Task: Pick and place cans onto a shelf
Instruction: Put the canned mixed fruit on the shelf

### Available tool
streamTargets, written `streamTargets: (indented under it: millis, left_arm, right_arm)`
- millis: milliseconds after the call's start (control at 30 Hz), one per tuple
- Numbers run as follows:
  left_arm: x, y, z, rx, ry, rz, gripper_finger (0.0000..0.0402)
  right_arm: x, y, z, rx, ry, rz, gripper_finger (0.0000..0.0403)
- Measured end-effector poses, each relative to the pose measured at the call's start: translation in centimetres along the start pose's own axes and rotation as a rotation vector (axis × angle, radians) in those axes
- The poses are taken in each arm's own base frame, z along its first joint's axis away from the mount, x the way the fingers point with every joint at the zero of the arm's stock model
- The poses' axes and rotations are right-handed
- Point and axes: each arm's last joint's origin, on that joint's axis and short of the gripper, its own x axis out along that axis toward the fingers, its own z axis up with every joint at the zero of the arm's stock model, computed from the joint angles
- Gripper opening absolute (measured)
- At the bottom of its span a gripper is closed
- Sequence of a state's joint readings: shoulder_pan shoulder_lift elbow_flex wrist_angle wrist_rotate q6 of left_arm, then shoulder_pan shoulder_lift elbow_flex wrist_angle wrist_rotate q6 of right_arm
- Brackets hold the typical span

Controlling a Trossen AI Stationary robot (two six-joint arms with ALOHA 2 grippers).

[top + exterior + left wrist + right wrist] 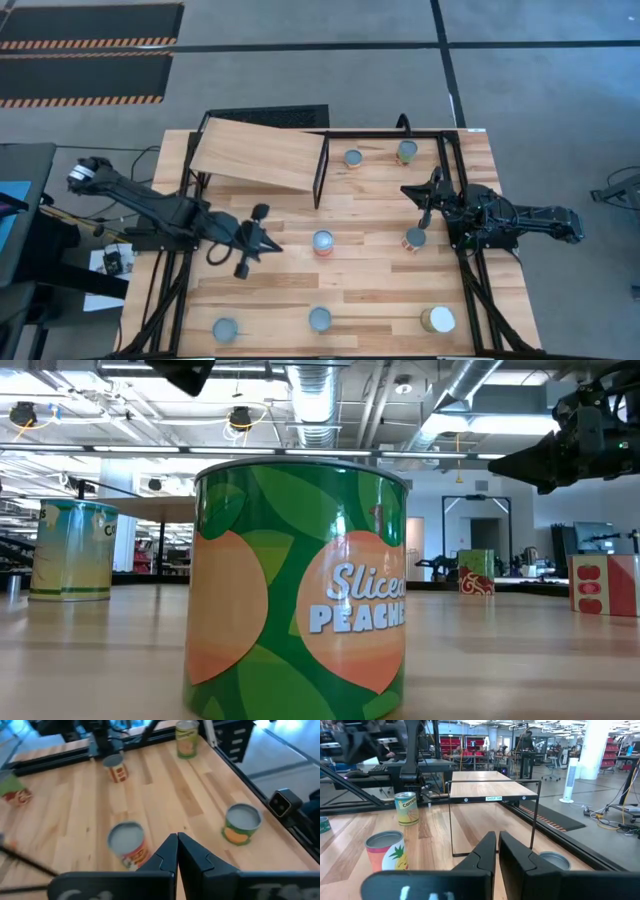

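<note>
The left tool (250, 240) hangs over the middle-left of the desk (380, 290) with nothing between its fingers; in the left wrist view the two fingers (192, 851) are pressed together. The right tool (425, 197) hovers near the desk's right edge, its fingers (487, 851) slightly open and empty in its own wrist view.

Nearest the left tool is a red-labelled can (323, 242) at the desk's centre, seen from the left wrist as the tin with the grey top (127, 845) just ahead of the fingers. Just beside the right tool stands another can (416, 239). Two more cans (352, 158) (406, 152) sit at the far edge beside the shelf (258, 154), and three stand along the near edge, one of them wider with a cream top (437, 320). The level shelf board carries no can.

By my reading, the task is at its start: no can is placed, and both arms are between grasps. The next move calls for one tool to spread its fingers, descend around a can and close on its sides; the central can looks the easiest reach for the left arm.
</note>
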State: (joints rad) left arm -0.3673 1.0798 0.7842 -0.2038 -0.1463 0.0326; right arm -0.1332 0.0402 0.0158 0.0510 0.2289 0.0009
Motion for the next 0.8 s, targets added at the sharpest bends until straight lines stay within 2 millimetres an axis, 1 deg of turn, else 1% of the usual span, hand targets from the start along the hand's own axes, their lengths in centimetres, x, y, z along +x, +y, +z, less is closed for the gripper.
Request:
streamTargets:
  millis: [100, 200, 433, 600, 800]
  left_arm:
    - [1.3, -0.5, 0.8, 0.020, 0.029, -0.014, 0.0000]
    - [2.7, -0.6, 1.3, 0.009, 0.062, 0.020, 0.0000]
    - [5.9, -0.5, 1.2, 0.032, 0.160, 0.099, 0.0003]
    - [8.1, -0.1, 1.0, 0.020, 0.209, 0.124, 0.0034]
    - [9.9, 0.1, 1.3, 0.061, 0.231, 0.160, 0.0086]
  right_arm:
    - [0.0, 0.0, 0.0, 0.000, 0.000, 0.000, 0.0047]
    - [0.0, 0.0, 0.0, 0.000, 0.000, 0.000, 0.0047]
    - [0.0, 0.0, 0.0, 0.000, 0.000, 0.000, 0.0047]
    - [0.0, 0.0, 0.0, 0.000, 0.000, 0.000, 0.0047]
    - [0.0, 0.0, 0.0, 0.000, 0.000, 0.000, 0.0047]
